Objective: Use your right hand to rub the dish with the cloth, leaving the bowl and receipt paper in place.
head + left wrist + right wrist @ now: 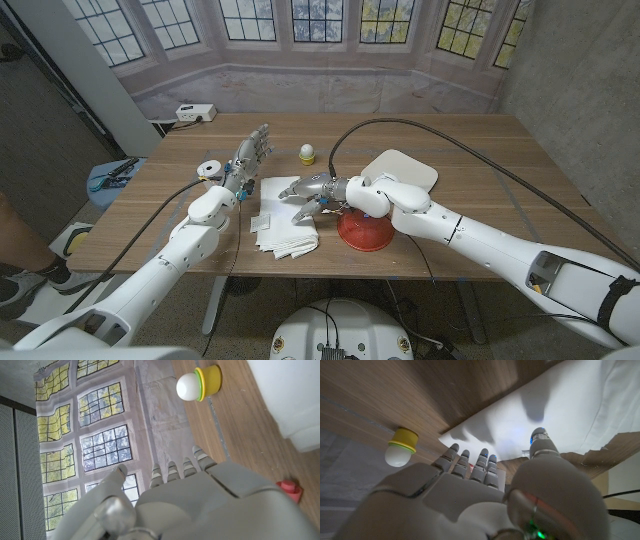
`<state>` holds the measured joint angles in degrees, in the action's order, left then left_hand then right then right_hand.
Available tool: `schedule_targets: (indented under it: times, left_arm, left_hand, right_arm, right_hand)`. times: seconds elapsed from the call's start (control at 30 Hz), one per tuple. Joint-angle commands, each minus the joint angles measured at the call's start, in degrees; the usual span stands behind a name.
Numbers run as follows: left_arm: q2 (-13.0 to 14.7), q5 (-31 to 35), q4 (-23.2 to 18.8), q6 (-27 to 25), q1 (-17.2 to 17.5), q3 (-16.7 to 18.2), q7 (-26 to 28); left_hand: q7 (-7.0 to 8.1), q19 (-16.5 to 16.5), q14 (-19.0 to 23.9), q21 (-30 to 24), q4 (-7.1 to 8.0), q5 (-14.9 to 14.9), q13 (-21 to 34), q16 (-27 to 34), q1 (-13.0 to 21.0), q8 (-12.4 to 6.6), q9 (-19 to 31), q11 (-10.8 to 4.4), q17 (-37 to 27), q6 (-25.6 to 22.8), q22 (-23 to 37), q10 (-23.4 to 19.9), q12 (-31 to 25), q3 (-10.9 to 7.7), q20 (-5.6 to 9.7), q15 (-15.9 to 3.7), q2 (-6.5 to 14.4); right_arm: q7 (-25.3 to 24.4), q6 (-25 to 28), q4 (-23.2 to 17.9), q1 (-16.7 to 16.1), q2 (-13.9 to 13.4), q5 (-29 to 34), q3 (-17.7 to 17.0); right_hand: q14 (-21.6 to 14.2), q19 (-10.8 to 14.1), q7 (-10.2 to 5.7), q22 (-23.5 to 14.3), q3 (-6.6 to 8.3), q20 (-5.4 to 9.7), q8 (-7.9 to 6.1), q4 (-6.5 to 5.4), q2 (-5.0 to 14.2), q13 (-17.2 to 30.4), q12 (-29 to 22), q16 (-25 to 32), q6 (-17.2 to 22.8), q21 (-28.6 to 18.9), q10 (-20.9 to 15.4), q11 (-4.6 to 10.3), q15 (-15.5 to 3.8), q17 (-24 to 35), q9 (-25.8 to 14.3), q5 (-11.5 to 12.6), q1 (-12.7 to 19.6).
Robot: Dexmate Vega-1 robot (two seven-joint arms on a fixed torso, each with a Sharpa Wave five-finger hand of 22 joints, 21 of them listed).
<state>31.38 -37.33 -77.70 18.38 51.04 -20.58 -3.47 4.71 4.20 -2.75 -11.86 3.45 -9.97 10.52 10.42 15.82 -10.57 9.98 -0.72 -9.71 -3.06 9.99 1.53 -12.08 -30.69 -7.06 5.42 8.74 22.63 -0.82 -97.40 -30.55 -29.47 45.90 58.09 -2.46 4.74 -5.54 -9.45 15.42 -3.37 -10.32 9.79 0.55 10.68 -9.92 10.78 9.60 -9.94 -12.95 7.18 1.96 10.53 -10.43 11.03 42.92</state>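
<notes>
Cloth (285, 215) lies white and folded on the worktop (480, 150), just left of the red bowl (365, 232). Right hand (312, 193) hovers above it, fingers (470, 462) apart, gripping nothing. Left hand (250, 155) waits nearby, fingers straight and apart.
</notes>
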Motion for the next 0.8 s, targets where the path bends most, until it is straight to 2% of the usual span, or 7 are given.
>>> schedule_targets:
  times: [0.03,0.33,0.7,0.8]
  left_arm:
    - [-0.10,-0.38,0.85,0.29,-0.11,0.12,-0.55]
    - [0.10,-0.86,0.90,0.30,0.33,0.57,-0.46]
    - [0.14,-0.98,0.91,0.23,0.42,0.71,-0.37]
    - [0.15,-0.96,0.88,0.16,0.36,0.65,-0.42]
  left_hand:
    - [-0.03,0.34,0.41,0.04,-0.38,-0.12,0.12,-0.10,-0.06,0.02,0.20,0.00,-0.10,-0.20,0.26,-0.16,0.18,-0.16,0.04,-0.05,-0.32]
    - [-0.02,0.37,0.40,0.07,-0.59,-0.13,0.13,-0.14,0.04,0.05,0.20,0.01,-0.09,-0.16,0.26,-0.13,0.22,-0.27,0.03,0.01,-0.34]
    - [-0.01,0.39,0.39,0.10,-0.82,-0.12,0.13,-0.16,0.13,0.05,0.21,0.03,-0.09,-0.17,0.26,-0.17,0.24,-0.40,0.07,-0.01,-0.33]
    - [-0.07,0.40,0.41,0.10,-0.86,-0.12,0.13,-0.16,0.14,0.05,0.21,0.00,-0.09,-0.19,0.27,-0.24,0.22,-0.43,0.04,0.01,-0.32]
  right_arm:
    - [0.50,0.43,3.51,2.17,2.02,0.40,2.08]
    - [0.29,-0.22,6.69,3.96,3.40,-0.03,3.59]
    - [-0.36,0.29,7.62,4.49,3.55,0.14,4.66]
    - [-1.09,0.48,7.46,4.27,3.38,0.33,4.71]
  right_hand:
    - [0.51,-0.39,-0.11,-0.20,0.55,0.10,-0.16,0.06,0.09,0.17,-0.28,0.06,-0.38,-0.34,0.34,-0.15,0.36,0.26,-0.15,0.39,0.97]
    - [1.00,-1.14,-0.28,-0.20,0.78,0.13,-0.19,0.14,-0.07,0.21,-0.27,0.01,-0.83,-0.23,1.08,-0.16,0.61,0.28,-0.15,0.48,1.66]
    - [1.44,-2.11,-0.54,-0.21,1.03,0.65,-0.47,0.21,-0.38,0.26,-0.67,0.04,-0.64,-0.16,0.76,-0.05,0.64,0.30,-0.16,0.60,2.52]
    - [1.27,-2.23,-0.50,-0.22,1.16,0.00,-0.82,0.19,-0.60,0.32,-1.07,0.22,0.10,-0.31,-0.01,0.05,0.52,0.30,-0.17,0.66,2.97]
